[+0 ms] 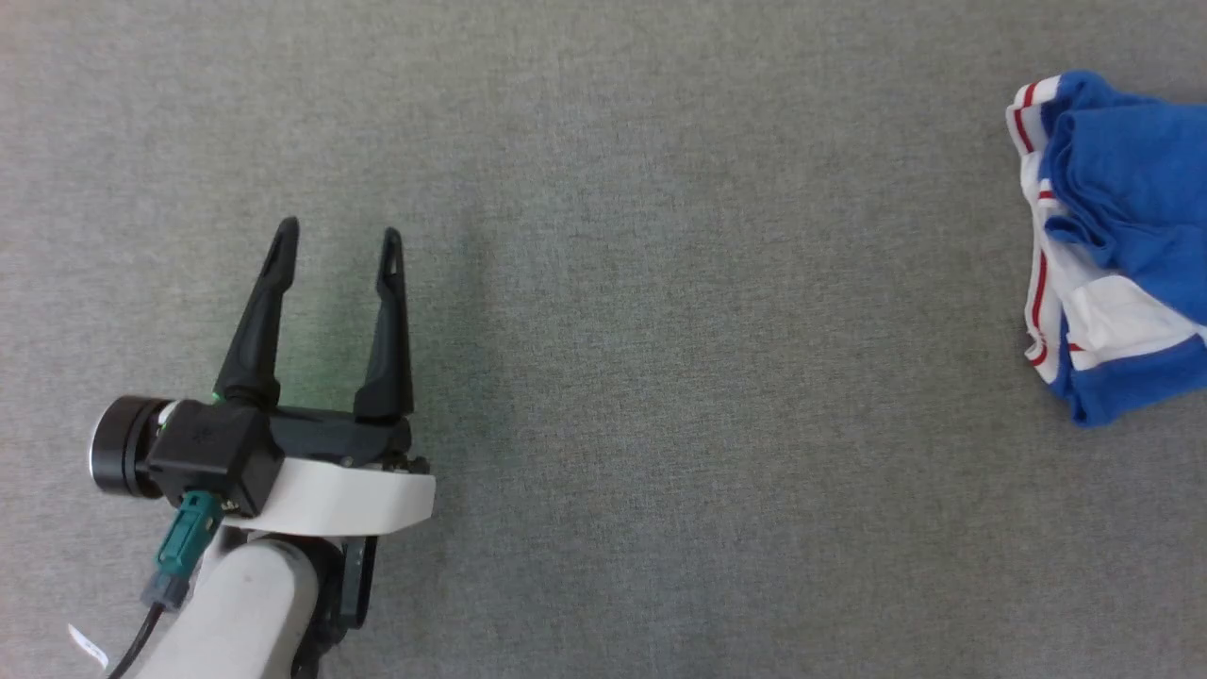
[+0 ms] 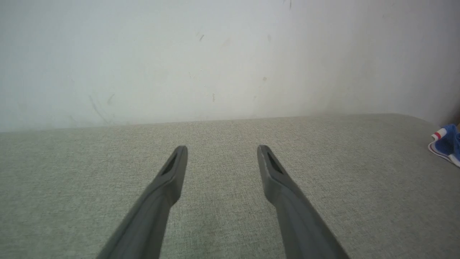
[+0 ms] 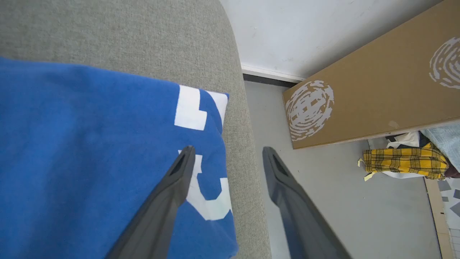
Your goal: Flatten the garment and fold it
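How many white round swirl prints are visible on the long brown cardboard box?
2. One white swirl print sits near the left end of the long brown cardboard box; the other is at the right wrist view's right edge, partly cut off. More may be hidden beyond it.

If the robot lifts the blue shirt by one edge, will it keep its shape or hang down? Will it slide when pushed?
The garment is bunched in soft folds, so it would probably hang limp. It looks thin, so likely light. On the woven grey surface it may drag and wrinkle rather than slide.
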You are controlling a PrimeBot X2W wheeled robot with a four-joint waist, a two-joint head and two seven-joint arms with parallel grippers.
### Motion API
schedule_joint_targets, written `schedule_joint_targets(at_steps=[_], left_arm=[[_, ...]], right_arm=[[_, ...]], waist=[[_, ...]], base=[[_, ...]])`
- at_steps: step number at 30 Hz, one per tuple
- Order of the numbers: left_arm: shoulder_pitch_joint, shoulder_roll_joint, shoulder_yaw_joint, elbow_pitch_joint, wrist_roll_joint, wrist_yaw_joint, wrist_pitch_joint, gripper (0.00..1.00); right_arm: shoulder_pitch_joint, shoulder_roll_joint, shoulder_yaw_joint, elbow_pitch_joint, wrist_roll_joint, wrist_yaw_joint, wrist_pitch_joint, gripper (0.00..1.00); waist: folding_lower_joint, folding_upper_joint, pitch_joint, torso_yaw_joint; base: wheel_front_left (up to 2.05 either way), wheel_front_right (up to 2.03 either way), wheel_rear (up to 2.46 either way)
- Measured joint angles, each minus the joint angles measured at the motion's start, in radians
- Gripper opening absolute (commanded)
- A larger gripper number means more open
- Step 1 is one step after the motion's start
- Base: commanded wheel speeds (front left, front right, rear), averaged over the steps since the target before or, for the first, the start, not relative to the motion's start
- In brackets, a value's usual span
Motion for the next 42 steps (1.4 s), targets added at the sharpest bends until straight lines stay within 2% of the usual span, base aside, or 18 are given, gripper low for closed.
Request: schedule_joint_targets(at_steps=[5,9,14,18,29,42], left_arm=[[0.015,-0.017,0.012,0.024,-0.007,0.018,-0.009,1.0],[0.055,-0.028,0.02,0.038,-0.021,0.021,-0.016,1.0],[0.112,-0.046,0.041,0.056,-0.044,0.04,-0.017,1.0],[0.15,-0.05,0.054,0.065,-0.062,0.052,-0.018,1.0],[0.23,-0.041,0.042,0.078,-0.068,0.052,-0.016,1.0],[0.354,-0.058,0.007,0.152,-0.089,0.037,-0.021,1.0]], right_arm=[[0.011,0.039,-0.025,-0.025,0.012,0.0,-0.034,1.0],[0.056,0.101,-0.046,-0.079,0.041,0.0,-0.081,1.0],[0.129,0.239,-0.046,-0.191,0.134,0.0,-0.189,1.0],[0.198,0.307,-0.014,-0.273,0.16,0.0,-0.251,1.0],[0.393,0.397,0.081,-0.405,0.161,0.0,-0.368,1.0],[0.613,0.511,0.096,-0.382,0.033,0.0,-0.462,1.0]], waist=[[0.0,0.0,-0.049,0.006],[-0.0001,0.0,-0.102,0.014],[-0.0001,0.0001,-0.181,0.025],[-0.0003,0.0001,-0.245,0.034],[-0.0002,0.0001,-0.403,0.065],[-0.0001,0.0001,-0.547,0.117]], base=[[0.0,0.0,0.0],[0.0,0.0,0.0],[0.0,0.0,0.0],[0.0,0.0,0.0],[0.0,0.0,0.0],[0.0,0.0,0.0]])
